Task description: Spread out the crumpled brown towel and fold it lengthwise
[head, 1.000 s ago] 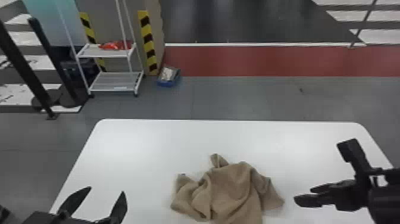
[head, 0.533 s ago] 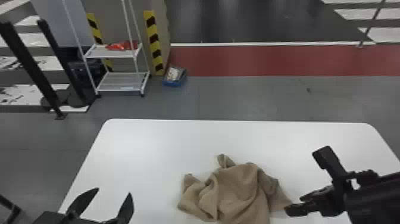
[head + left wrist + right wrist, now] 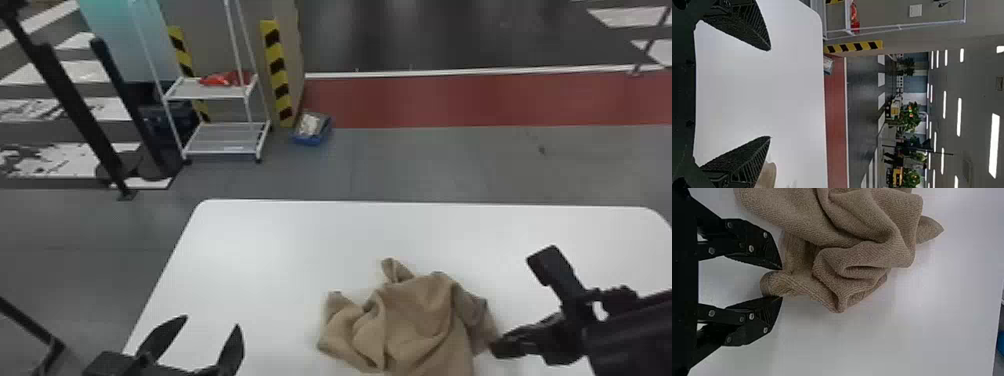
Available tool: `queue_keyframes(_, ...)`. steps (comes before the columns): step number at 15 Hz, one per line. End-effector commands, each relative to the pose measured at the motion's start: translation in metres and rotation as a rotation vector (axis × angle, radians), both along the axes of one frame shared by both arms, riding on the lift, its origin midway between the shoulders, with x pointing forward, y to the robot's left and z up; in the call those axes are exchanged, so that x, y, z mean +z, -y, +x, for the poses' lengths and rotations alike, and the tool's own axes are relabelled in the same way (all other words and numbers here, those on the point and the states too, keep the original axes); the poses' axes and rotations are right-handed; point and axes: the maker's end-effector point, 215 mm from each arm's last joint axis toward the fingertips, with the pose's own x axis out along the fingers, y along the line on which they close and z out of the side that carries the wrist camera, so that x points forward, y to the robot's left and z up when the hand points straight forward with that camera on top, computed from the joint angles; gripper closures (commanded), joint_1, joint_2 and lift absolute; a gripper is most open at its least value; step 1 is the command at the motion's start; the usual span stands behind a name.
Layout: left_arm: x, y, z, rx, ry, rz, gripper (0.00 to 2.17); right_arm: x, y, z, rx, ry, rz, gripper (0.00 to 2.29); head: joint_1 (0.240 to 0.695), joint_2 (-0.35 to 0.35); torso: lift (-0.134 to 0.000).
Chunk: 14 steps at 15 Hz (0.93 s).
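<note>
Towel [image 3: 415,325] is lying heaped and creased on the white counter [image 3: 260,250], between the two hands and much nearer the right one; one loose tip is poking out on its far side. Right hand [image 3: 782,283] is sitting at the heap's right edge, fingers parted by a modest gap, a corner [image 3: 773,284] of cloth lying between them (whether either finger is pressing on it, I am not managing to tell). Left hand [image 3: 211,320] is hanging off to the left, well apart from the cloth, its fingers standing wide. By my reckoning the job is only beginning, and the next move is calling for a pinch on that corner. Trouble I am expecting: a shallow bite, since the corner is reaching only a short way past the fingertips, and the cloth slipping out on the first pull. Or the pinch is catching extra layers, because folds are crowding close by, and the whole heap is dragging instead of opening. A one-sided tug may be merely turning the bundle, the thick weave probably holding its creases. Fingertips going too low may be scraping the counter. As for labels, I am finding no legible writing on the towel; the striped tape [image 3: 276,65] beyond is carrying bands, not words.
</note>
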Motion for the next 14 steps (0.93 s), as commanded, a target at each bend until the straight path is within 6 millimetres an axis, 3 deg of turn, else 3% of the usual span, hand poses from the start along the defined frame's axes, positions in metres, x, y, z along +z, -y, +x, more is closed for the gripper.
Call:
queue_keyframes(1,0.0,0.0,0.0,0.002,0.0,-0.002,0.08,0.002,-0.005,0.003,0.004,0.013,0.009,1.8,0.695,0.12,0.0)
queue_keyframes(2,0.0,0.001,0.0,0.001,0.0,-0.003,0.08,0.009,-0.004,0.005,-0.012,0.029,0.03,1.8,0.695,0.123,0.0)
queue_keyframes(4,-0.001,-0.001,0.0,0.004,-0.002,-0.001,0.08,0.043,0.007,0.02,-0.065,0.112,0.095,1.8,0.695,0.126,0.0)
queue_keyframes(6,-0.001,-0.002,0.0,0.005,-0.001,-0.002,0.08,0.104,0.028,0.046,-0.132,0.234,0.188,1.8,0.695,0.121,0.0)
queue_keyframes(8,0.0,0.002,0.001,-0.015,0.002,-0.009,0.08,0.178,0.045,0.072,-0.179,0.377,0.285,1.8,0.695,0.091,0.0)
queue_keyframes(9,0.0,0.009,0.0,-0.038,0.001,-0.017,0.08,0.201,0.054,0.079,-0.207,0.422,0.322,1.8,0.695,0.08,0.0)
queue_keyframes(10,0.001,0.021,-0.001,-0.094,0.001,-0.033,0.08,0.206,0.061,0.08,-0.235,0.41,0.326,1.8,0.695,0.068,0.0)
queue_keyframes(12,0.003,0.05,-0.009,-0.25,-0.007,-0.076,0.09,0.199,0.068,0.077,-0.247,0.398,0.292,1.8,0.695,0.01,0.0)
queue_keyframes(14,-0.002,0.086,-0.021,-0.404,-0.049,-0.141,0.1,0.177,0.071,0.069,-0.257,0.361,0.279,1.8,0.695,-0.036,0.0)
